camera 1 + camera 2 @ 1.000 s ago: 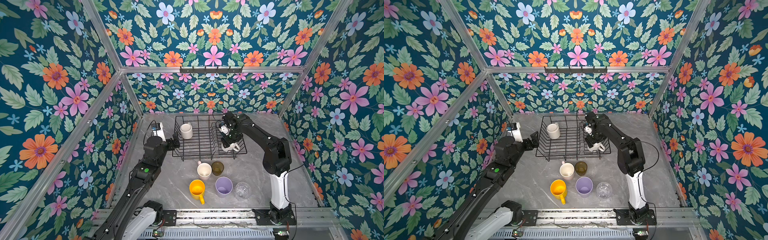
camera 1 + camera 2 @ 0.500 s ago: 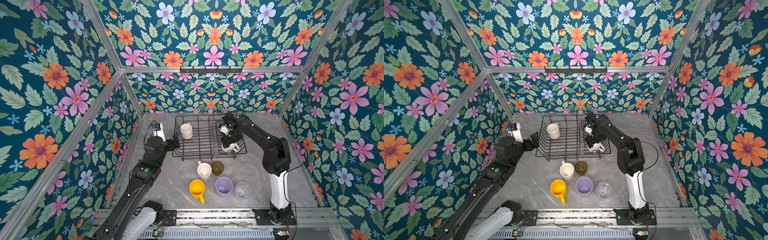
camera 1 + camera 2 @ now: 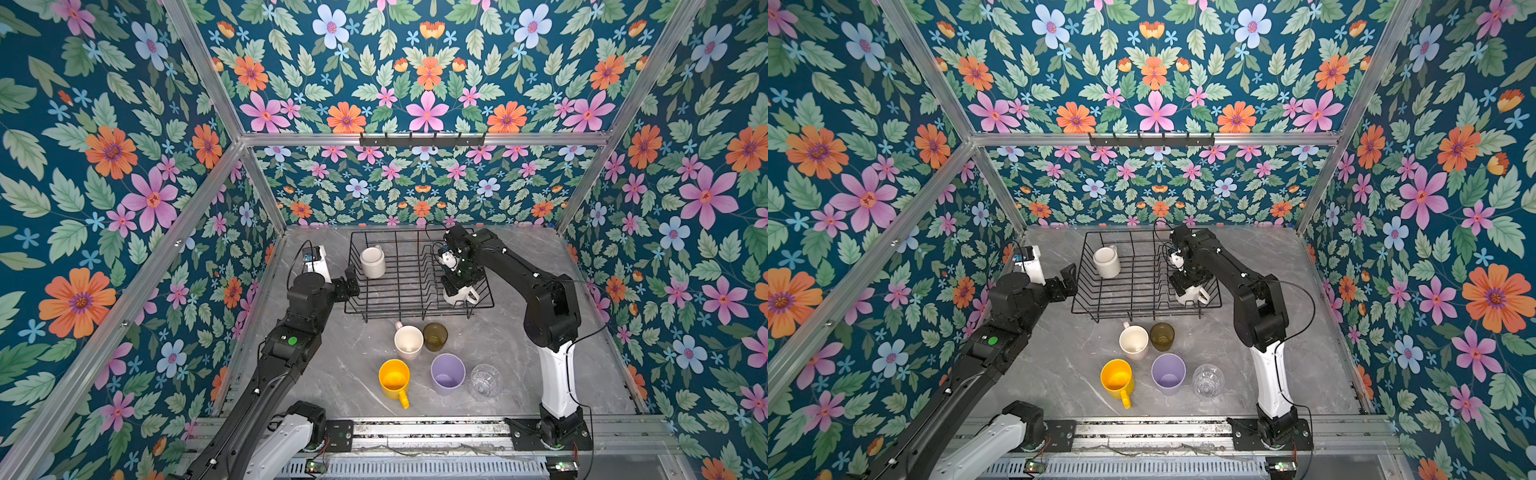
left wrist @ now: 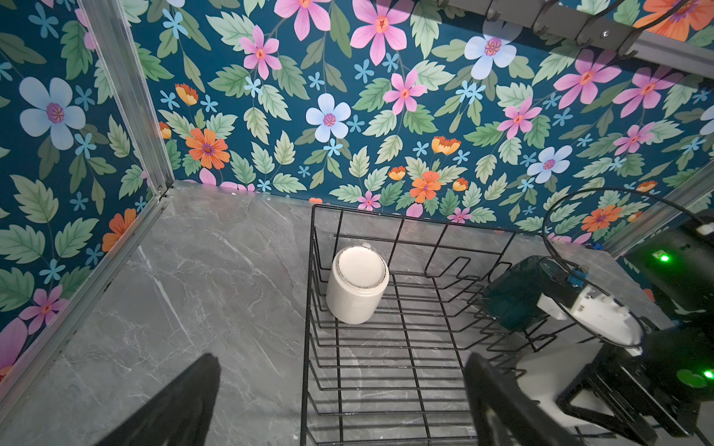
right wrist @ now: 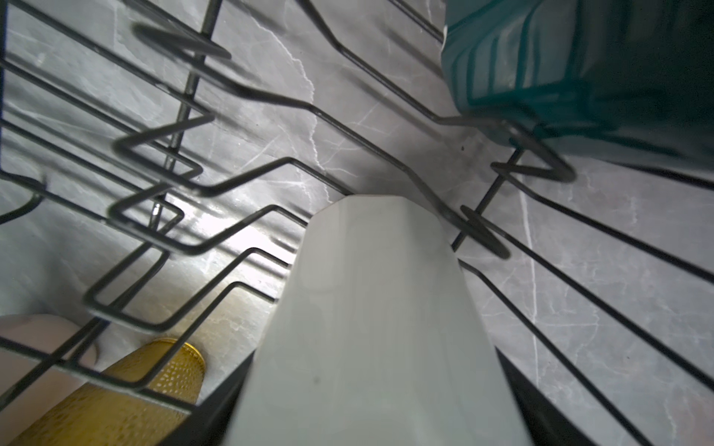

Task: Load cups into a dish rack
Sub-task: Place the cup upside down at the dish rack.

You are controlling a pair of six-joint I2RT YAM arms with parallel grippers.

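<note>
down in the rack's (image 3: 407,286) near right corner with the white mug (image 3: 457,297), straddled by the right gripper (image 3: 457,284), can't tell if pinched or freed, so open wide, rise straight clear of the dividers (image 3: 430,270), leaving the left gripper (image 3: 353,282) gaping empty alongside.

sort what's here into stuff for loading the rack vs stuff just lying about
For the job: dish rack, cream mug, white mug, green mug, pink mug, olive glass, yellow mug, lilac tumbler, clear glass.
Not part of it: hook rail.
</note>
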